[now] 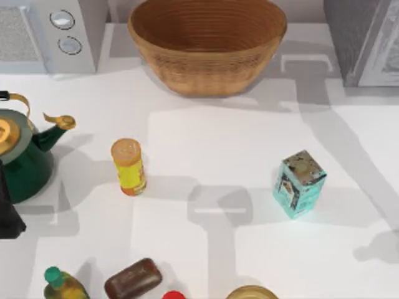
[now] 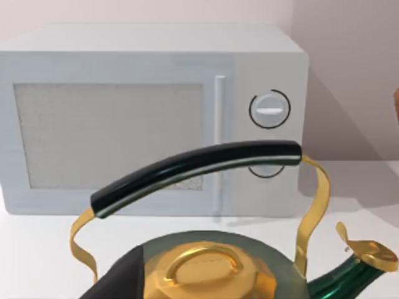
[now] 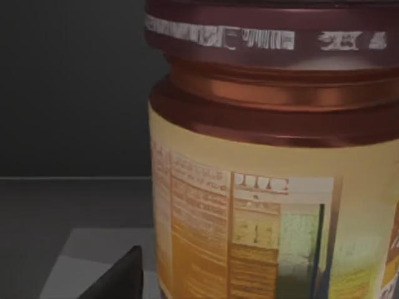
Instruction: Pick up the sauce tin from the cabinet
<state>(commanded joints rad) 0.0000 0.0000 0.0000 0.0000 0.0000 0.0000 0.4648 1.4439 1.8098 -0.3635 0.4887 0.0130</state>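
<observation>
The sauce tin (image 3: 268,168) is standing upright in the right wrist view, its axis running vertically, maroon rim uppermost and tan printed label facing the camera. It is sitting in a dim, dark-walled space on a grey floor. A dark finger (image 3: 121,277) of the right hand is showing just beside the tin's lower side; whether that hand is clenched on the tin or released, I cannot tell.

In the top view the cabinet (image 1: 361,40) is occupying the far right corner of the table (image 1: 206,143). The left arm is parked at the table's left edge beside the green kettle (image 1: 25,159), its wrist camera looking over the kettle's handle toward the microwave (image 2: 149,118).
</observation>
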